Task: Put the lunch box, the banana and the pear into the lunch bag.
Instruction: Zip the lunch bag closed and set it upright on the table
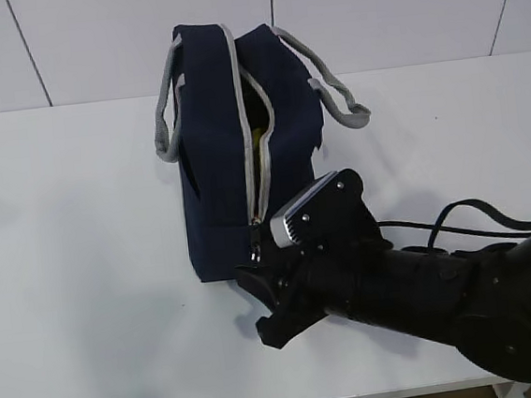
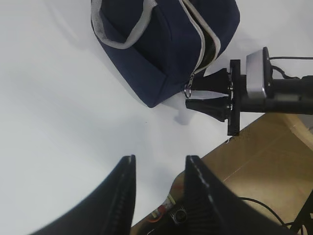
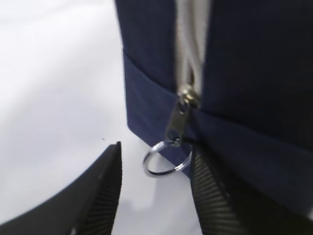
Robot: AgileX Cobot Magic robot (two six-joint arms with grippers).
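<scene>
Ring pull [image 3: 167, 159] of the lunch bag [image 1: 215, 166] hangs between the right gripper's [image 3: 156, 188] spread, empty fingers.

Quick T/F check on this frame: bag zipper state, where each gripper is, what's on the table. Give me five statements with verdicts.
1. The lunch bag stands on the white table with its zipper partly open. True; something yellow shows in the gap.
2. The right gripper is clamped shut on a grey handle. False: its jaws are open, either side of the ring pull at the bag's lower end.
3. The left gripper is open and holds nothing. True.
4. The left gripper touches the bag. False: it hangs apart from it, near the table edge.
5. A lunch box, a banana and a pear lie loose on the table. False: none is in view outside the bag.
</scene>
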